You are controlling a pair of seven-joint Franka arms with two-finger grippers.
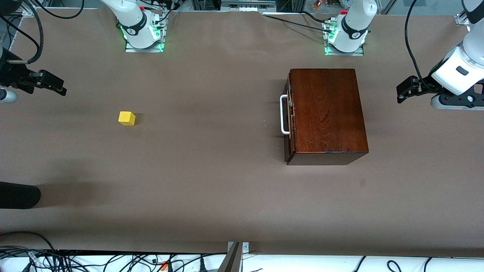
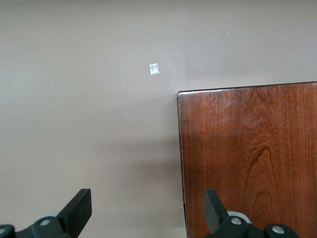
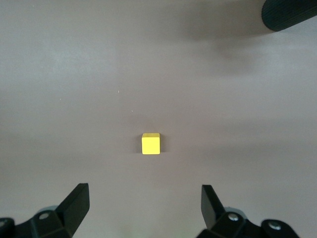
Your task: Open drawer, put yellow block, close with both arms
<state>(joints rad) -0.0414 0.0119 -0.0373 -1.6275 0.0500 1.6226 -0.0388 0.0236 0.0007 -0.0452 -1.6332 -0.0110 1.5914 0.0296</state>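
Drawer (image 1: pixel 289 115) shut, at 3 o'clock of the yellow block (image 1: pixel 126 118). Both jaws gape; bring your left gripper (image 2: pixel 146 210), over the box's end, squarely onto the white handle (image 1: pixel 283 114); right gripper (image 3: pixel 143 206) waits above the block.

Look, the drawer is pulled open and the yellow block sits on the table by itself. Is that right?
Not quite. The drawer is shut: in the front view its front lies flush in the box, with only the white handle sticking out. The rest is right: the yellow block sits alone on the table.
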